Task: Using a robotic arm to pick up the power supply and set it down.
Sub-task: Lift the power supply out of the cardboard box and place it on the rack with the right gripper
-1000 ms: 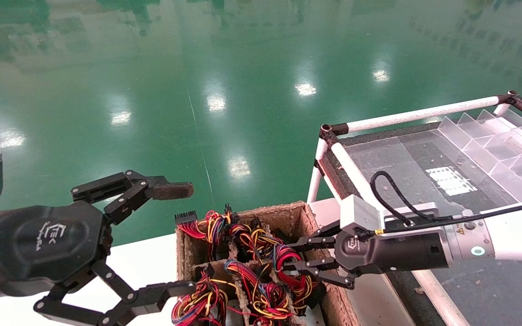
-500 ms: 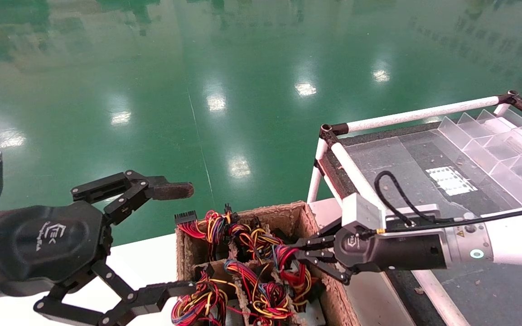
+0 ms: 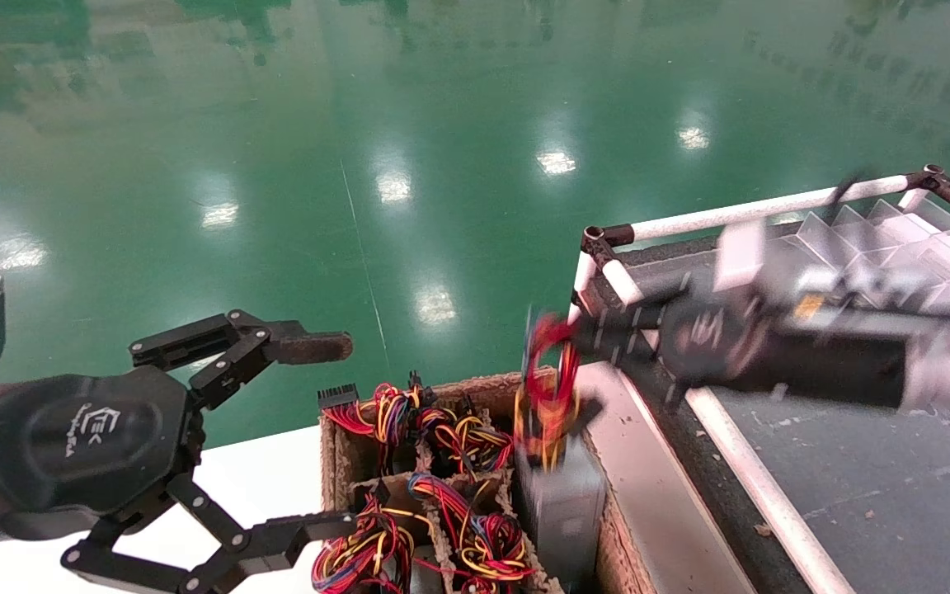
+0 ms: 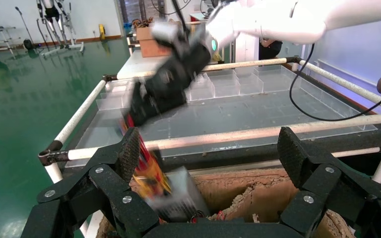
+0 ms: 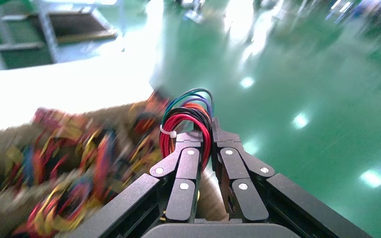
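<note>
The power supply, a silver-grey metal box, hangs tilted and half out of the cardboard box's right-hand cell. Its red-yellow-orange wire bundle runs up into my right gripper, which is shut on the wires and blurred by motion. The right wrist view has the red and black wire loop pinched in the right gripper. From the left wrist, the power supply dangles under the right gripper. My left gripper stays parked open at the near left; the left gripper is empty.
The cardboard box has divider cells holding other units with multicoloured wire bundles. To its right stands a table with a white pipe frame and clear acrylic compartments. A white surface lies left of the box, green floor beyond.
My right gripper closed on the wire bundle, then rose fast up and away from the box. The power supply came up out of its cell. The left arm has not moved.
</note>
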